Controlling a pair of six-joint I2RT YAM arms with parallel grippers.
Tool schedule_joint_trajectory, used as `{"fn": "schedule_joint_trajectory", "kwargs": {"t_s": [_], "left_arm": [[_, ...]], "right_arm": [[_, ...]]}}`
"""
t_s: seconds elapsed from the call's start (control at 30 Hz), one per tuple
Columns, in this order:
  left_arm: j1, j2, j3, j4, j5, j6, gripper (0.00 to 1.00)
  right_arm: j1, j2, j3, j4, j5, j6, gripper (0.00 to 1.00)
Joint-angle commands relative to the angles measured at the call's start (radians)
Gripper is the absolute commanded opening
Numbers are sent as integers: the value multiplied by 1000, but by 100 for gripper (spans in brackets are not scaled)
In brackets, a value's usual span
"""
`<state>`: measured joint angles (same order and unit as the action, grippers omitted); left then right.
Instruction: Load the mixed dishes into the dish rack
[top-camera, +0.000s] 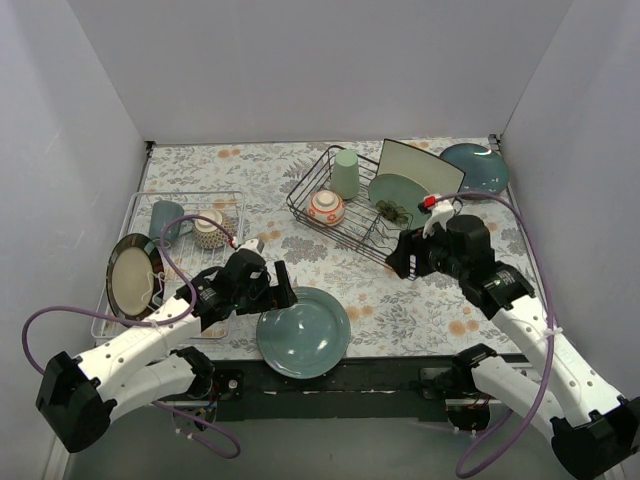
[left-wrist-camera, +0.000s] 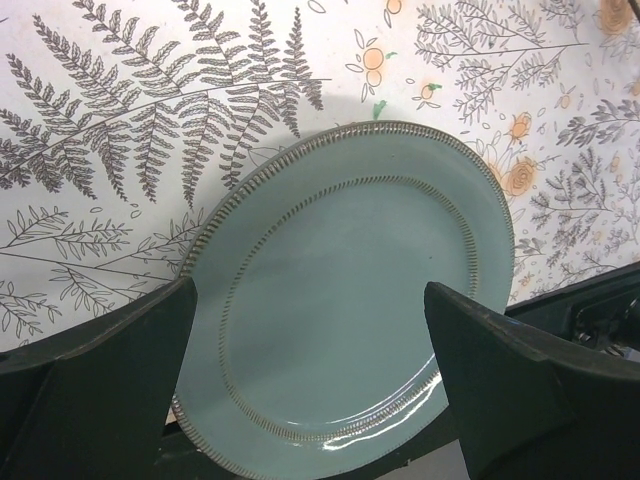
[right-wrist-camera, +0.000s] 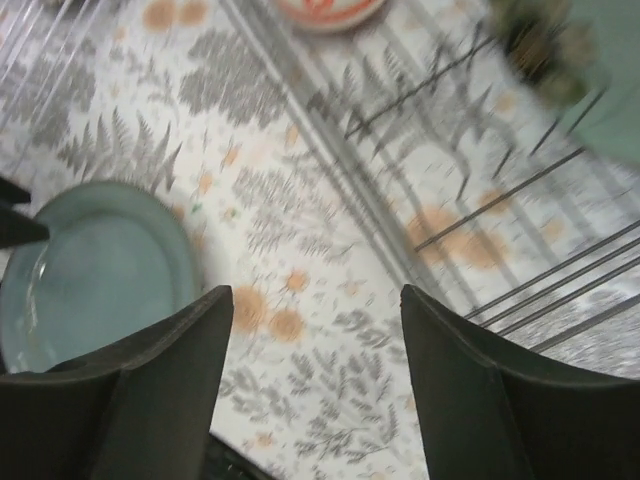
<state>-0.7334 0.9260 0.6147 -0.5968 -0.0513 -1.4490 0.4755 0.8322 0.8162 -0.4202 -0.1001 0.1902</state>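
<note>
The teal round plate (top-camera: 303, 332) lies flat just below the left end effector (left-wrist-camera: 310, 300), whose jaws stand wide apart and empty. The plate's near rim overhangs the counter (top-camera: 250, 170) edge. The step in hand looks like picking up this plate, so the next move calls for bringing the right end effector to the plate's right rim. The right end effector (right-wrist-camera: 315, 300), jaws apart and empty, hangs beside the dish rack (top-camera: 303, 180), with open counter between the two arms.

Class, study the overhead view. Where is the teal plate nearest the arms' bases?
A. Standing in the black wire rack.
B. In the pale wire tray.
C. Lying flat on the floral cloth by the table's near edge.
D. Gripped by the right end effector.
C: the teal plate lies flat on the cloth between the arms, outside the dish rack, with the open left end effector close by, gripping nothing.
</note>
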Motion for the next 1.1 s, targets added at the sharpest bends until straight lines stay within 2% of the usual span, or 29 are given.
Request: {"fn": "schedule_joint_trajectory", "kwargs": {"t_s": [0.0,0.13,0.27,0.57,0.87,1.07], "left_arm": [[-3,28,31,-11,-24,-4,98],[-3,56,37,2,-13,4,98],[-3,73,34,9,-5,6,98],[-3,82,17,25,4,9,98],[-3,60,5,25,4,4,98],[-3,59,-1,32,7,4,98]], "right_arm": [[20,-85,-118,30,-211,120,71],[60,-154,-202,104,-277,225,68],[150,-153,-259,158,-268,287,68],[460,31,-313,279,-58,408,68],[546,206,-318,347,88,482,67],[555,283,-360,446,94,489,66]]}}
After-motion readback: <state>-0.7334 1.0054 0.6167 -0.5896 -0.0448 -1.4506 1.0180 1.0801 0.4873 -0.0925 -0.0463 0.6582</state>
